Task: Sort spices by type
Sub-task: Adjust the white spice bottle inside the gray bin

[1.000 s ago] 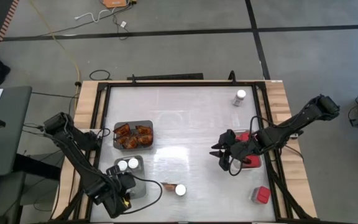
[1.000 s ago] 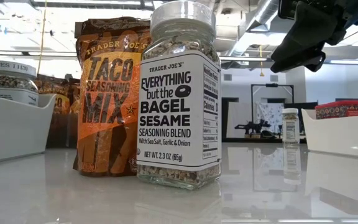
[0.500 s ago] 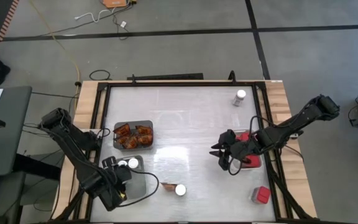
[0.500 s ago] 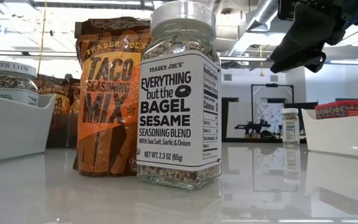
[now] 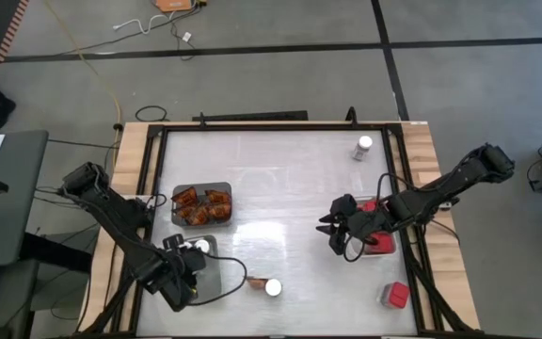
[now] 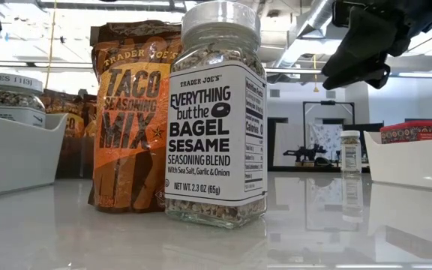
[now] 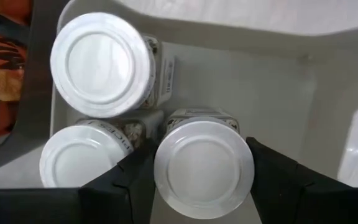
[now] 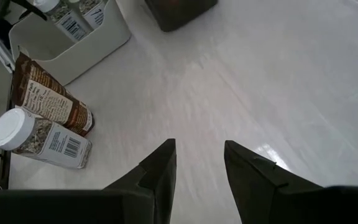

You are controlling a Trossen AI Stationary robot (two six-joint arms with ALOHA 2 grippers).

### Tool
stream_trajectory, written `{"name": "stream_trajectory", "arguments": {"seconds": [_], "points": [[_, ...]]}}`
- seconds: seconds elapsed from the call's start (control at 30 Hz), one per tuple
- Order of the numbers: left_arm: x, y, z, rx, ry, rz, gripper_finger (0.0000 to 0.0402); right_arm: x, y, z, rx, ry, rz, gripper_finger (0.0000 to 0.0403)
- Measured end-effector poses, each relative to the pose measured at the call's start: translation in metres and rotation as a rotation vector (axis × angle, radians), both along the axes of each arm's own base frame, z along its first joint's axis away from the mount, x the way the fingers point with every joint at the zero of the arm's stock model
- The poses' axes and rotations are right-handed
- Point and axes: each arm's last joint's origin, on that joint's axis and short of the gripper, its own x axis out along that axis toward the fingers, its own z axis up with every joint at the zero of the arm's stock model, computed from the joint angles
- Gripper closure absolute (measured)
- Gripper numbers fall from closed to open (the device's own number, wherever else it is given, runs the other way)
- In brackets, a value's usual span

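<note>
My left gripper (image 7: 202, 169) hangs over the white tray (image 5: 211, 273) at the near left, shut on a round white-lidded jar (image 7: 204, 165). Two more jars (image 7: 101, 65) stand upright in that tray. My right gripper (image 8: 197, 168) is open over bare table at the right, left of the red boxes (image 5: 382, 237). A jar (image 6: 216, 112) and an orange packet (image 6: 130, 112) stand upright near the front edge. Another jar (image 5: 364, 146) stands at the far right. Orange packets fill the grey tray (image 5: 202, 204). My left gripper pinches the jar between its two fingers, at opposite sides of its top by the white lid's rim (image 7: 161, 180). The fingers come from above, pointing down. The jar is upright inside the white tray; I cannot tell whether its base touches the tray floor.
A red box (image 5: 398, 295) lies on the table at the near right corner. A black frame (image 5: 252, 127) runs round the table top. Bare table lies between the grey tray and my right gripper.
My left gripper has carried the jar toward the table's far edge, closer to the two jars in the white tray, and has rolled a little. The jar has stayed upright in the hold.
</note>
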Motion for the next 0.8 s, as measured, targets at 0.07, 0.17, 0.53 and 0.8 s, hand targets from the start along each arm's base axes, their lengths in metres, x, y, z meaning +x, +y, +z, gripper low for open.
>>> {"name": "stream_trajectory", "arguments": {"seconds": [0.07, 0.17, 0.53, 0.8], "points": [[-0.0004, 0.0002, 0.0005, -0.005, 0.002, -0.001, 0.0199, 0.0000, 0.0001, 0.0000, 0.003, -0.001, -0.002, 0.0241], [-0.0005, 0.0003, 0.0004, -0.005, 0.004, 0.000, 0.0186, 0.0000, 0.0001, 0.0000, 0.004, -0.001, -0.002, 0.0241], [-0.0007, 0.0005, 0.0004, -0.003, 0.005, 0.002, 0.0165, 0.0000, 0.0001, 0.0001, 0.005, -0.001, -0.004, 0.0241], [-0.0010, 0.0009, 0.0004, -0.005, 0.003, 0.031, 0.0165, 0.0000, 0.0001, 0.0000, 0.004, -0.001, -0.002, 0.0241]]}}
